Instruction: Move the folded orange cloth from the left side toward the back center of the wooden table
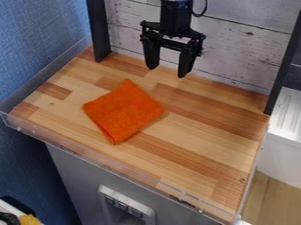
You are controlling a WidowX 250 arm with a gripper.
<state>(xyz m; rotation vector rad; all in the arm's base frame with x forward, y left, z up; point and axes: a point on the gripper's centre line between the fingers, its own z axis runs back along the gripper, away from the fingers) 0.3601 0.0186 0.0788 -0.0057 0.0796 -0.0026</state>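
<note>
Wooden worktop [206, 127] ran between white plank wall [241, 48] at 12 o'clock and clear rim [117, 170] at 6. Tool [168, 72] hung open; orange cloth [123, 112] lay at its 7 o'clock.

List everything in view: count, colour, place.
cloth: 1, orange, flat on the tabletop, left of centre
tabletop: 1, striped light and mid-brown wood, centre
rim: 1, clear, along the tabletop's front edge
posts: 2, black, back left and right
plank wall: 1, whitish, behind the tabletop
side wall: 1, blue, left
cabinet front: 1, grey, below the tabletop
panel: 1, whitish, on the cabinet front
unit: 1, white, right edge
floor: light wood, lower right
unclear item: 1, yellow, bottom-left corner
cable: 1, black, beside the arm
arm: 1, black, top
gripper: 1, black, open and empty, near the tabletop's back
</note>
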